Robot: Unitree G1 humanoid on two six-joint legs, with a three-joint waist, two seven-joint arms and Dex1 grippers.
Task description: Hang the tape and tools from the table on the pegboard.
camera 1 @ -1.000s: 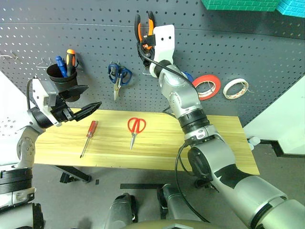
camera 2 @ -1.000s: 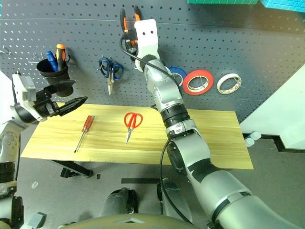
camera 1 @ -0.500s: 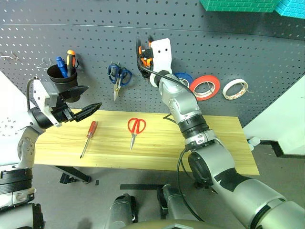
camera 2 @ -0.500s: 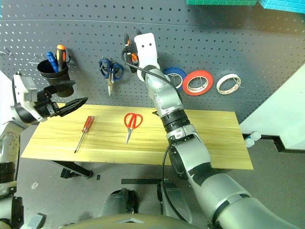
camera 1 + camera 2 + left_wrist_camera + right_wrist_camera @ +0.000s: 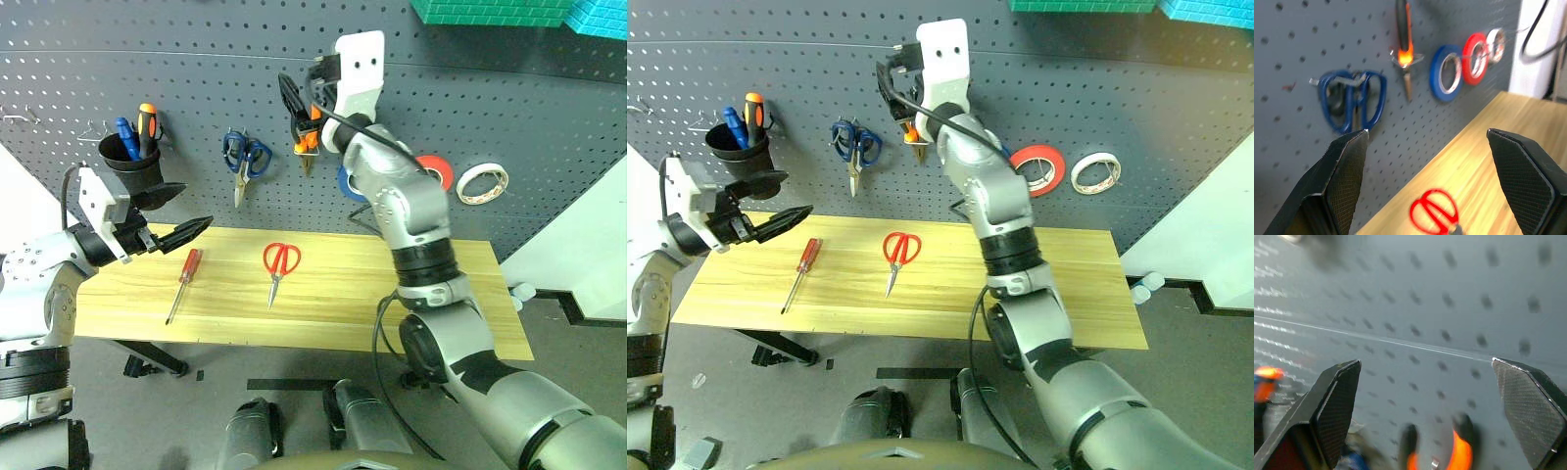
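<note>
A dark grey floor (image 5: 578, 362) lies below, with teal bins (image 5: 490, 10) overhead and a white wall (image 5: 578, 235) on the right.

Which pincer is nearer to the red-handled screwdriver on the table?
Left. The left pincer hovers open well above the red-handled screwdriver, while the right pincer is up at the pegboard by the hanging pliers.

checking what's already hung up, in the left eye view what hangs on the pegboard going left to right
black cup of screwdrivers → blue-handled scissors → pliers → blue tape roll, mostly behind the right arm → red-orange tape roll → whitish tape
</note>
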